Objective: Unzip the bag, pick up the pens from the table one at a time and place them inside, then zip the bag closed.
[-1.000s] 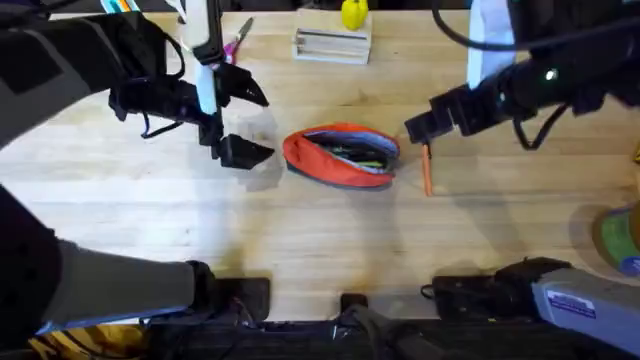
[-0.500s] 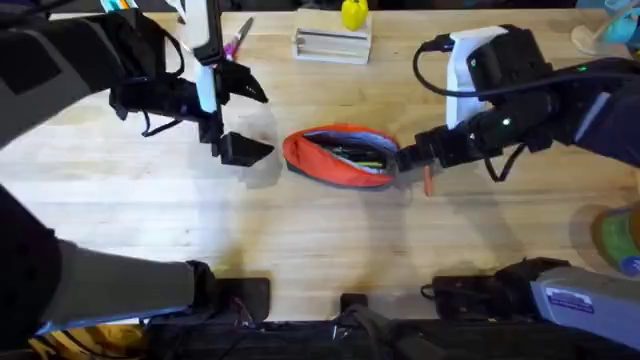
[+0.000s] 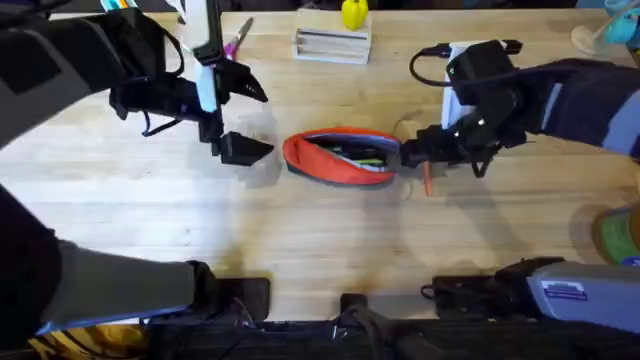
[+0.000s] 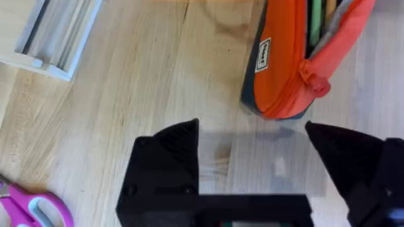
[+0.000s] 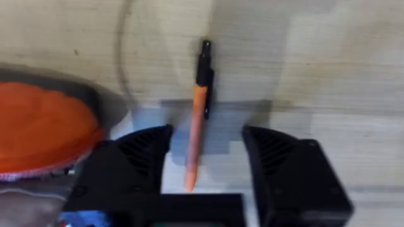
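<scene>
Surface: the table [image 3: 300, 240], pale butcher-block planks, with pink-handled scissors [image 4: 28, 207] and a clear tray [image 3: 332, 44] lying outside the work. Item: orange pen [image 5: 197, 129] with a black end, flat on the wood just beside the open bag [image 3: 342, 156], on its right-arm side. I judge it light, rigid and slick, apt to roll or skid if nudged; best taken across the orange barrel near mid-length. My right gripper [image 5: 205, 164] is spread wide, and the pen lies between its fingers, lengthwise to the gap, nearer one finger, not yet pinched. The bag is soft, unzipped, with pens already showing inside. My left gripper [image 4: 252, 164] hangs spread and empty just beside the bag's other end.
</scene>
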### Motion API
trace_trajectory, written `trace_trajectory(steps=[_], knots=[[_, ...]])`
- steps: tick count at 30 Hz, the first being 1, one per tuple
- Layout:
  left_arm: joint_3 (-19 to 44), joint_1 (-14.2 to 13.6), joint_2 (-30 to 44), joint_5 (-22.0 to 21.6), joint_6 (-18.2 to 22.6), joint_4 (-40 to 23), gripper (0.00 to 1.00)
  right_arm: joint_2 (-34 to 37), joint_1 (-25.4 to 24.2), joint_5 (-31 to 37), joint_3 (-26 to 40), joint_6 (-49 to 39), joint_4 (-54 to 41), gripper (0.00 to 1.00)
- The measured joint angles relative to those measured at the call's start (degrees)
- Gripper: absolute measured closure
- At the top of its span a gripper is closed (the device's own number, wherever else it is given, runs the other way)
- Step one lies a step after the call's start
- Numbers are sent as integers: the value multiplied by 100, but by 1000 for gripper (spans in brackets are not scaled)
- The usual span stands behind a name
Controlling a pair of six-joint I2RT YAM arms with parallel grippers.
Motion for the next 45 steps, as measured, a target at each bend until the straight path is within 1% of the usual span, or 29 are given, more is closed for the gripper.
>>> trace_trajectory(steps=[1, 5, 6, 7, 8, 16, 20, 23, 26, 29, 31, 34, 36, 39, 45], knots=[[0, 0, 0, 0, -2, 2, 7, 23, -2, 21, 18, 25, 16, 317], [0, 0, 0, -15, -2, 0, 7, 56, -11, 69, 48, 127, 60, 707], [0, 0, 0, -40, -2, 0, 8, 58, -11, 88, 49, 147, 63, 833], [0, 0, 0, -73, -2, 0, 7, 62, -13, 114, 56, 159, 61, 922], [0, 0, 0, -107, -2, 2, 7, 62, -17, 126, 64, 172, 62, 949], [0, 1, 0, -225, 0, 0, 7, -41, -15, 98, 65, 146, -45, 956], [0, 0, 0, -256, 0, 0, 8, -495, -9, 70, 166, -103, -86, 959], [0, 0, 0, -258, 0, -3, 8, -970, 30, -78, 522, -615, -26, 961], [0, 0, 0, -260, 0, -4, 7, -1413, 139, -468, 949, -1320, 364, 964], [0, 0, 0, -260, 0, -4, 9, -1743, 282, -1139, 1194, -2151, 931, 966], [0, 0, 0, -260, 0, -4, 7, -1848, 409, -1659, 1265, -2819, 1099, 968], [0, 0, 0, -260, 0, -4, 7, -1768, 634, -2178, 1273, -3730, 1038, 969], [0, 0, 0, -262, 0, -4, 7, -1588, 785, -2366, 1273, -4185, 1009, 970], [0, 0, 0, -262, 0, -4, 7, -1214, 1010, -2527, 1273, -4779, 1003, 970], [0, 0, 0, -262, 0, -4, 7, -617, 1422, -2604, 1273, -5824, 903, 970]])
